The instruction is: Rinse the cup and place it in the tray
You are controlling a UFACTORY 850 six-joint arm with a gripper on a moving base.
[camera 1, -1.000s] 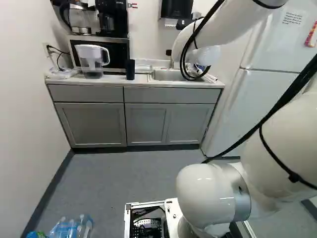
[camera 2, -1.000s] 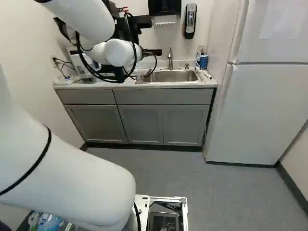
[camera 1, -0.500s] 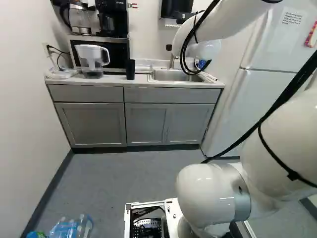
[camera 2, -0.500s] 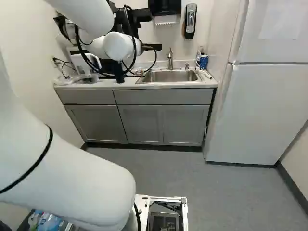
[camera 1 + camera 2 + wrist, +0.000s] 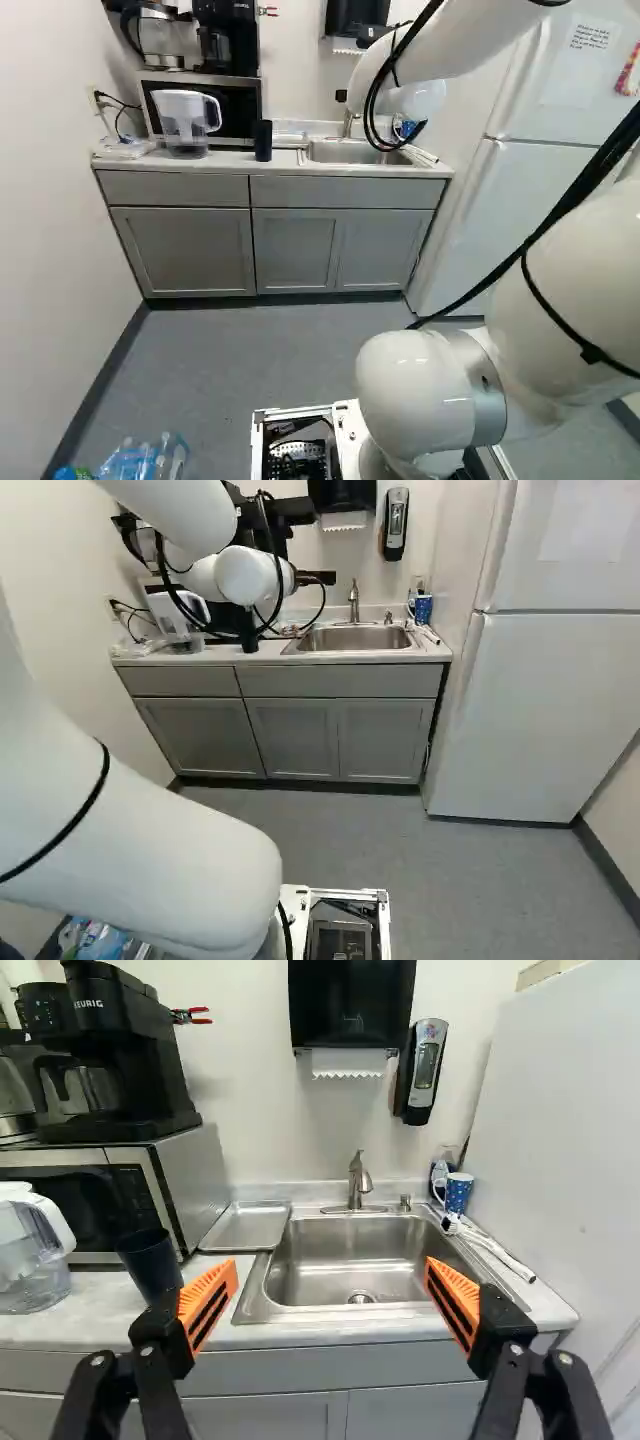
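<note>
Since the dark cup [image 5: 152,1264] left of the sink [image 5: 345,1263] looks light and stiff, my wide-apart fingers [image 5: 207,1301] should close gently round its middle.

Bright, diffuse light is filling the room, gleaming on the sink [image 5: 350,1260] toward the table's [image 5: 90,1325] right edge; soft shadow is lying below the towel dispenser [image 5: 352,1005].

A water pitcher [image 5: 35,1255] stands on the left of the bench [image 5: 95,1305], before a microwave [image 5: 190,1180] topped by a black coffee maker [image 5: 125,1040]. A towel dispenser [image 5: 350,1005] and soap dispenser [image 5: 425,1070] hang on the far wall [image 5: 250,1110]. A white fridge [image 5: 540,710] stands right; bottles [image 5: 145,462] are near left.
</note>
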